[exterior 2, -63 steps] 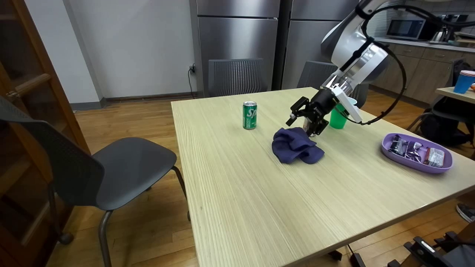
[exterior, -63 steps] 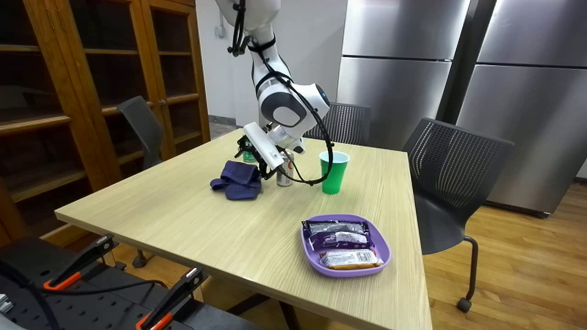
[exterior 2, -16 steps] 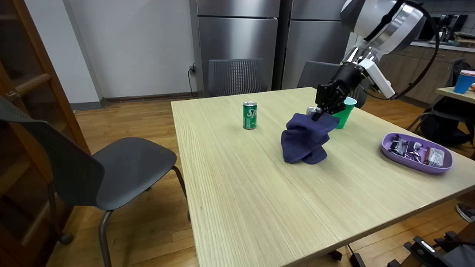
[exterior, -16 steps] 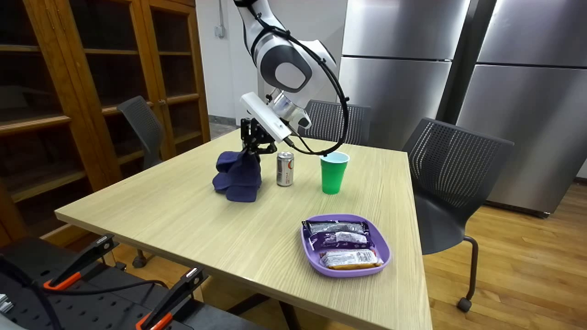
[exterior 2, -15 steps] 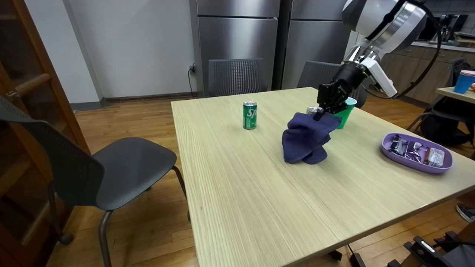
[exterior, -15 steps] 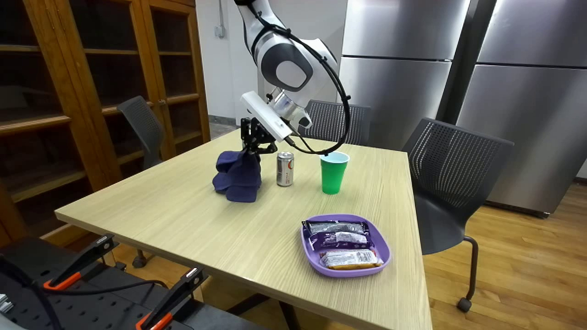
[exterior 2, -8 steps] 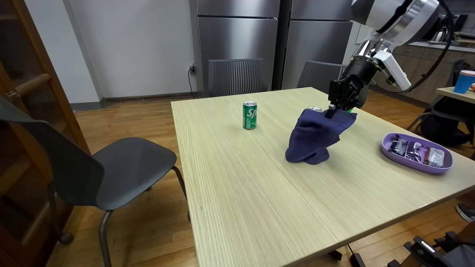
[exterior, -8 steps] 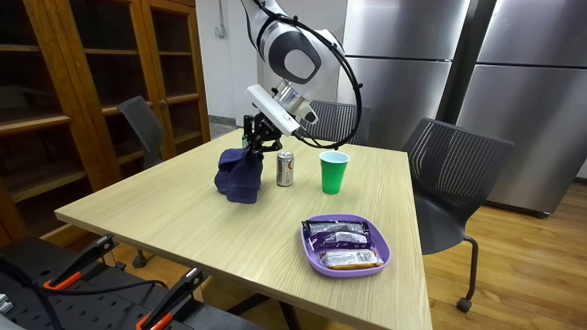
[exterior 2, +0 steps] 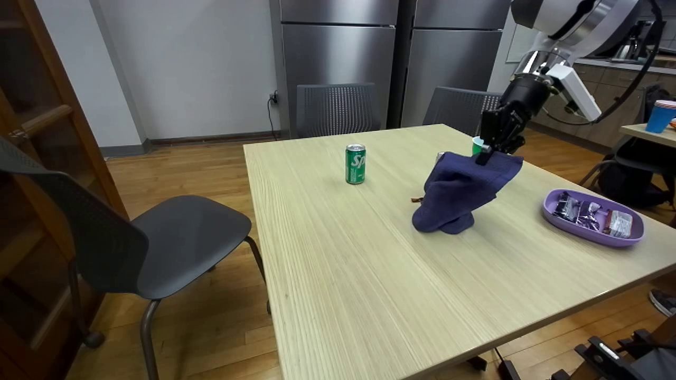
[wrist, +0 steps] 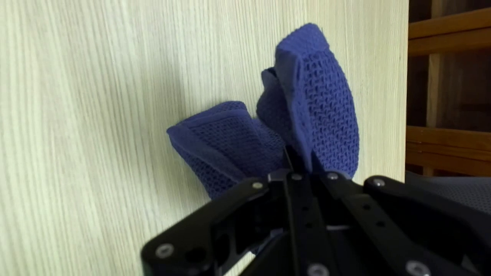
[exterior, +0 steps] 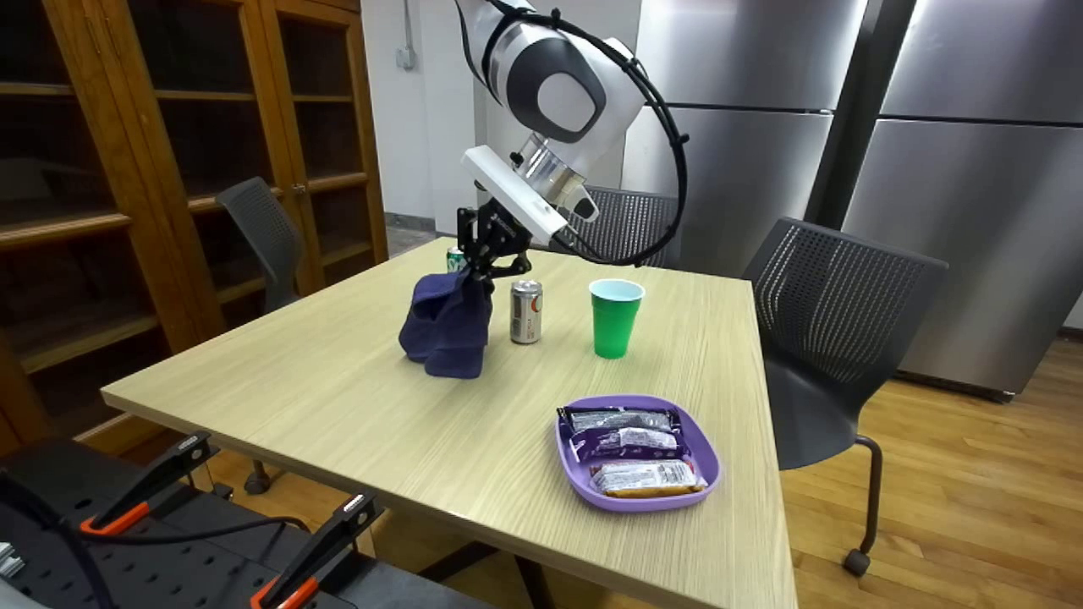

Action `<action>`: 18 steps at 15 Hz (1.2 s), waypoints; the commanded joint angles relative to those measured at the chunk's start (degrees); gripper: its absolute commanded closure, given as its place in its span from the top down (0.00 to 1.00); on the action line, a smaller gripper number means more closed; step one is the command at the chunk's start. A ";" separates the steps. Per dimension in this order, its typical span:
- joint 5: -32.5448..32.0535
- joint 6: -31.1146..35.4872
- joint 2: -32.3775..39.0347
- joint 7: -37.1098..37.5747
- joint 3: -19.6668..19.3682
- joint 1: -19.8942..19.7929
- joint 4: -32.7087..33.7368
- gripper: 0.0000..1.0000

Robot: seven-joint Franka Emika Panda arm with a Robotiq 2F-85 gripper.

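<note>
While the step in hand looks like a lift, the black two-fingered pincer [wrist: 304,163] is clamped on the top of a navy-blue woven cloth [exterior: 448,330], whose lower folds seem to rest on the pale wood-grain counter [exterior: 338,406]; raising those would call for a steady pinch. Rightward in an exterior view stand a silver metal can [exterior: 525,313], a tapered green plastic cup [exterior: 613,326] and a purple plastic tray [exterior: 643,505] of wrapped bars [exterior: 630,444]; behind are a brown glass-doored wooden cabinet [exterior: 271,110], a grey mesh chair [exterior: 266,237] and stainless-steel refrigerators [exterior: 728,186].

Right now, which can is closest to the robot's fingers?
The silver can, standing beside the blue cloth that the fingers grip; the green can stands farther off.
</note>
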 commanded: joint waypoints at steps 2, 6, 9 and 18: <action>-1.92 -2.48 -3.33 1.31 -1.44 -0.34 -2.28 0.01; -2.67 -2.98 -4.13 1.66 -2.80 -0.60 -3.07 0.01; -3.53 -3.38 -4.28 1.95 -3.88 -1.04 -3.30 0.01; -5.88 -2.88 -3.33 5.15 -6.76 -2.52 -2.78 0.01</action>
